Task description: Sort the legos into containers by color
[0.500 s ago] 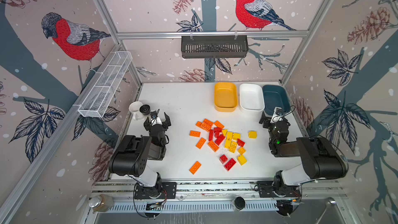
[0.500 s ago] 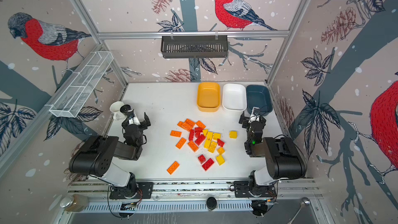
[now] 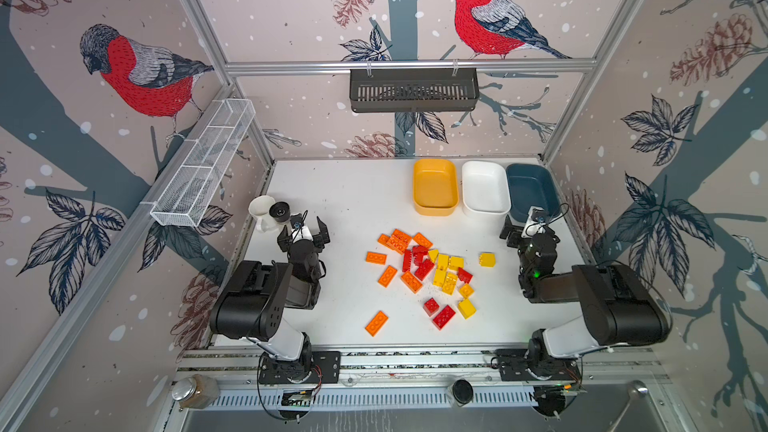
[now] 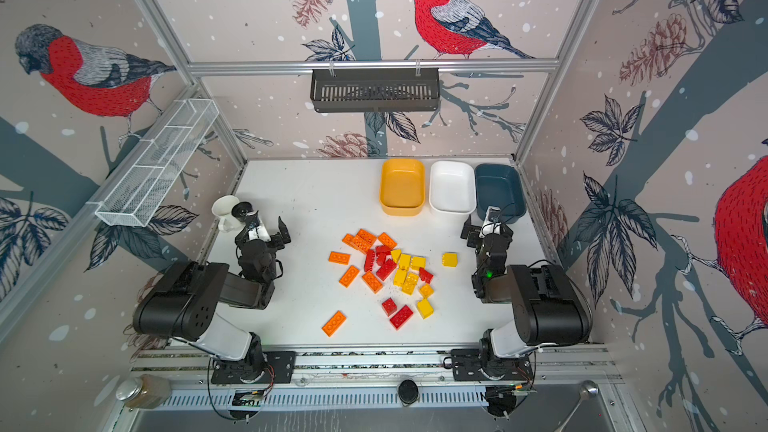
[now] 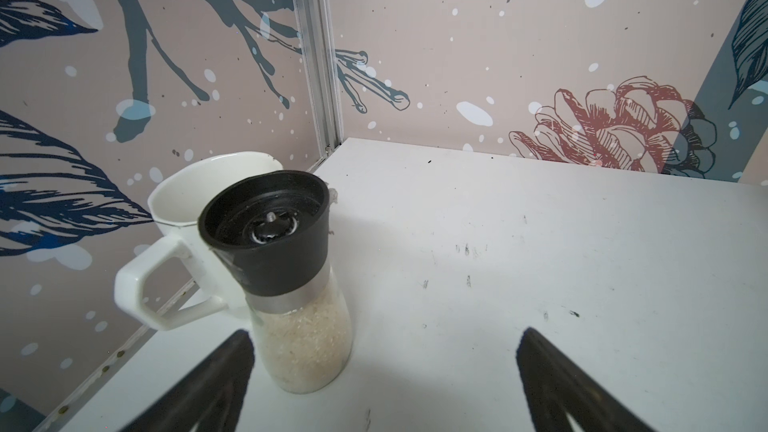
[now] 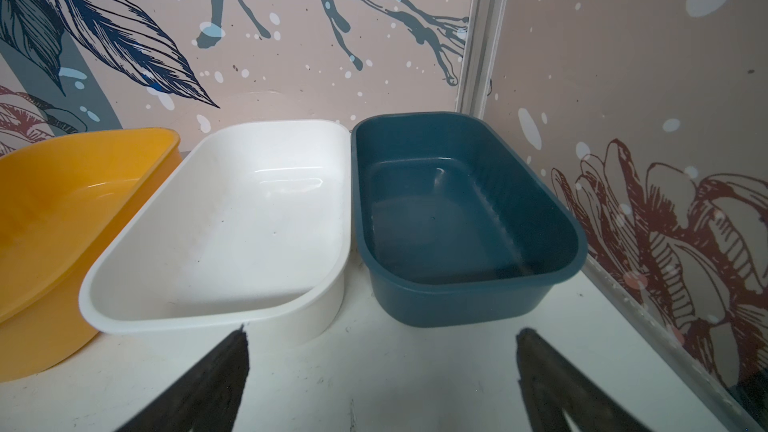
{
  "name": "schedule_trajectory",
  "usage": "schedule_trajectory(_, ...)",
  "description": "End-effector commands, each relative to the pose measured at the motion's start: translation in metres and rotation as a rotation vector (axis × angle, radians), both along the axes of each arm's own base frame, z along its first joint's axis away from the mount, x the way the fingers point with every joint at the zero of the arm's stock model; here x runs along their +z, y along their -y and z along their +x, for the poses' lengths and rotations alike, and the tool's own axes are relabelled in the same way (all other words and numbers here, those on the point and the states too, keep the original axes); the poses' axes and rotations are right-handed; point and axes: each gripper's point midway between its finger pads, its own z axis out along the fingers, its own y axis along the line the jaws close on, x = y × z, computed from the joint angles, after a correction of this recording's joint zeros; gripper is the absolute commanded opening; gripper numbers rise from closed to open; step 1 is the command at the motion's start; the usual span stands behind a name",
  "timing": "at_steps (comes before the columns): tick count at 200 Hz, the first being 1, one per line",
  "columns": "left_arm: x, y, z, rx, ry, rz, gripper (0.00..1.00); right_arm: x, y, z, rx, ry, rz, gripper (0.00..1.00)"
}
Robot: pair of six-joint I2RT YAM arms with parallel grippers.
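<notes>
Showing in both top views: red, orange, yellow studded plastic bricks [image 3: 422,270] mid-surface, axes mixed; three plastic tubs [image 3: 485,213] at far right corner, long axes front-to-back. Left wrist: left gripper [image 5: 385,333] wide, empty, black-capped glass grinder [image 5: 286,251] ahead. Right wrist: right gripper [image 6: 383,331] wide, empty, facing tubs.

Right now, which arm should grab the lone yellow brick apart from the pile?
Right. The small yellow studded plastic brick lies on that side, nearest the open right pincer; the open left pincer sits beyond the mixed red, orange, yellow brick pile.
</notes>
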Motion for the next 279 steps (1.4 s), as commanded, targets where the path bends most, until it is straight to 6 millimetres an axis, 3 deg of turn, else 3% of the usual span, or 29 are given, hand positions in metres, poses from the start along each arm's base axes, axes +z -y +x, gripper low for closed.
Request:
schedule_trajectory(1,0.009,-0.003,0.001,0.015,0.038,-0.006,0.98,0.003,0.000,0.000,-0.001,0.013,0.001,1.00)
schedule_trajectory(83,0.011,0.001,-0.001,-0.001,0.043,0.001,0.98,0.005,0.001,0.000,-0.005,0.019,-0.001,0.99)
schedule_trajectory(119,0.042,0.003,-0.012,0.080,0.075,0.064,0.98,0.021,-0.001,0.015,0.001,-0.063,0.009,1.00)
schedule_trajectory(136,0.062,0.009,-0.014,0.117,0.097,0.080,0.98,0.039,-0.006,0.017,0.020,-0.040,0.018,0.99)
schedule_trajectory(149,0.076,0.013,-0.012,0.120,0.117,-0.005,0.99,0.054,-0.010,0.017,0.027,-0.012,0.045,1.00)
schedule_trajectory(164,0.091,0.032,-0.001,0.029,0.098,-0.115,0.98,0.063,-0.015,0.021,0.024,-0.035,0.105,1.00)
schedule_trajectory(172,0.099,0.040,0.005,-0.002,0.093,-0.200,0.98,0.080,-0.015,0.025,0.015,-0.029,0.152,0.99)
schedule_trajectory(189,0.104,0.059,0.016,-0.061,0.040,-0.367,0.98,0.085,-0.018,0.035,-0.004,-0.109,0.249,1.00)
schedule_trajectory(195,0.105,0.070,0.020,-0.096,0.013,-0.401,0.98,0.073,-0.021,0.038,-0.005,-0.173,0.267,0.99)
schedule_trajectory(217,0.103,0.101,0.029,-0.171,-0.085,-0.499,0.98,0.064,-0.034,0.056,0.049,-0.270,0.293,1.00)
schedule_trajectory(239,0.103,0.148,0.038,-0.323,-0.176,-0.552,0.98,0.049,-0.046,0.076,0.093,-0.362,0.295,1.00)
schedule_trajectory(271,0.097,0.207,0.052,-0.451,-0.310,-0.522,0.98,0.017,-0.014,0.102,-0.085,-0.501,0.257,1.00)
schedule_trajectory(277,0.087,0.214,0.053,-0.459,-0.341,-0.508,0.98,0.010,-0.009,0.107,-0.092,-0.527,0.262,1.00)
schedule_trajectory(279,0.094,0.218,0.056,-0.471,-0.330,-0.508,0.98,0.008,-0.007,0.109,-0.094,-0.534,0.262,0.99)
